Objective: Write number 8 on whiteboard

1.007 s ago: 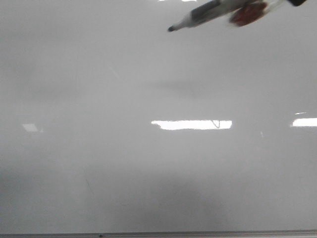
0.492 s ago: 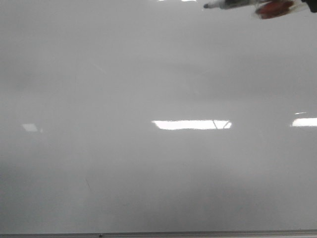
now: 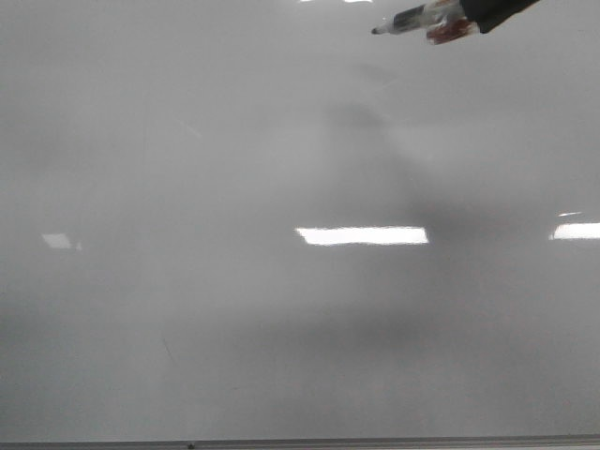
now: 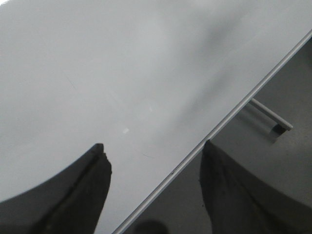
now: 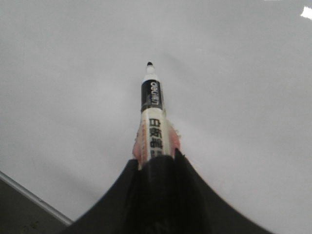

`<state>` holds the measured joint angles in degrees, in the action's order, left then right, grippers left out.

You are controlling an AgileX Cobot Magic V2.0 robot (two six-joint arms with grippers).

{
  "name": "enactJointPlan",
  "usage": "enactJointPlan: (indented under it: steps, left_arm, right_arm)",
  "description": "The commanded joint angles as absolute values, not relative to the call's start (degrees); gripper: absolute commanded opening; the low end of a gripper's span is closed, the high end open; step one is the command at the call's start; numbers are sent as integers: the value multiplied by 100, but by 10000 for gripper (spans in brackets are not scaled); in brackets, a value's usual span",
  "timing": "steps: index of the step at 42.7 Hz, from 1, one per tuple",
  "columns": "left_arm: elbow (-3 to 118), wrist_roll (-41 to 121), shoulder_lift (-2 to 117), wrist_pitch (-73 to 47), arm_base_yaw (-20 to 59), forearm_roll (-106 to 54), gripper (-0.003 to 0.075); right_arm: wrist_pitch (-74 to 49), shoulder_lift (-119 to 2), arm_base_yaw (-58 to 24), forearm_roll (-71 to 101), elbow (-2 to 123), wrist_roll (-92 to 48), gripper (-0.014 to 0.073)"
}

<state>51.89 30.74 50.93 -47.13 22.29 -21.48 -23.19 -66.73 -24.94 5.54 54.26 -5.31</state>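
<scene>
The whiteboard (image 3: 234, 187) is a glossy pale grey board that fills the front view. No number 8 shows on it in any view. My right gripper (image 3: 475, 16) is at the top right, shut on a white marker (image 3: 417, 19) with a black band and an uncapped black tip (image 3: 376, 30) pointing left. In the right wrist view my gripper (image 5: 156, 158) grips the marker (image 5: 153, 117) by its body, tip (image 5: 149, 65) forward over bare board. My left gripper (image 4: 153, 145) is open and empty, straddling the board's metal edge strip (image 4: 234, 112).
Bright rectangular light reflections (image 3: 361, 235) lie on the board, with a dark shadow beside them on the right. The edge strip (image 3: 300, 442) runs along the bottom of the front view. A grey surface with a small metal bracket (image 4: 270, 122) lies beyond the edge.
The marker and right gripper rose and moved right toward the top right corner, then shifted slightly back left. A shadow now covers the right end of the central reflection.
</scene>
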Motion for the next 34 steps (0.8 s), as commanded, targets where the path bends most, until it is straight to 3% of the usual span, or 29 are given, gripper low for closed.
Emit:
enactJointPlan:
  steps: [1, 19, 25, 34]
  left_arm:
    - [5345, 3020, 5072, -4361, 2210, -2328, 405]
    - [5345, 3020, 5072, -4361, 2210, -2328, 405]
    - [5345, 3020, 5072, -4361, 2210, -2328, 405]
    - [5345, 3020, 5072, -4361, 2210, -2328, 405]
  right_arm:
    - [-1732, -6812, -2467, 504, 5804, -598, -59]
    - [-1727, -7748, -2310, 498, 6285, -603, -59]
    - [-2349, -7990, -2499, 404, 6350, -690, -59]
    - [-2994, -7744, -2160, 152, 6028, -438, -59]
